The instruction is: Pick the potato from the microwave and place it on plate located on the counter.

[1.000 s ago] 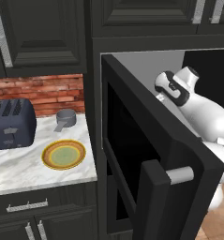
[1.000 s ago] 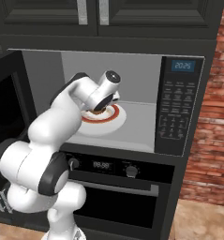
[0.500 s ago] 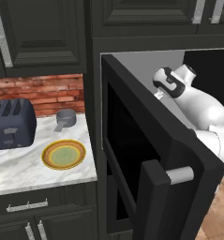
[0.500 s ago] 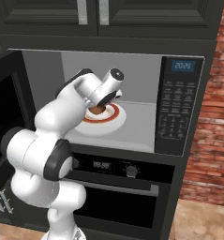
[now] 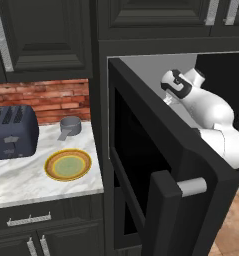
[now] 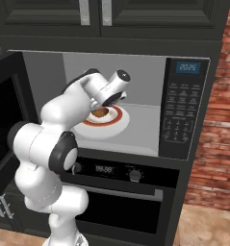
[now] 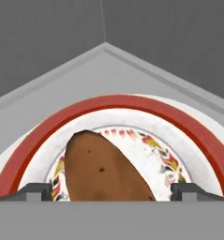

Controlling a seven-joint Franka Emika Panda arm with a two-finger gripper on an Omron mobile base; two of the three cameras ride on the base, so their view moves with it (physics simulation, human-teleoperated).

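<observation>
The potato [image 7: 106,171], a brown rounded lump, lies on a white dish with a red rim [image 7: 179,126] inside the microwave [image 6: 184,110]. My gripper [image 7: 112,192] is open, one fingertip on each side of the potato and close above the dish. From the right base view, the hand hangs over the potato [image 6: 101,112] in the light grey cavity. The plate [image 5: 68,165], yellow-orange rim and pale green centre, sits empty on the marble counter [image 5: 21,182] to the left of the microwave.
The microwave door [image 5: 141,165] stands swung open towards me, its grey handle [image 5: 192,186] nearest, between the arm and the counter. A dark toaster [image 5: 11,132] and a small grey pot [image 5: 70,127] stand behind the plate. An oven [image 6: 116,192] sits below the microwave.
The arm has reached a little further into the microwave, bringing the hand closer over the potato. The potato and the plate have not moved.
</observation>
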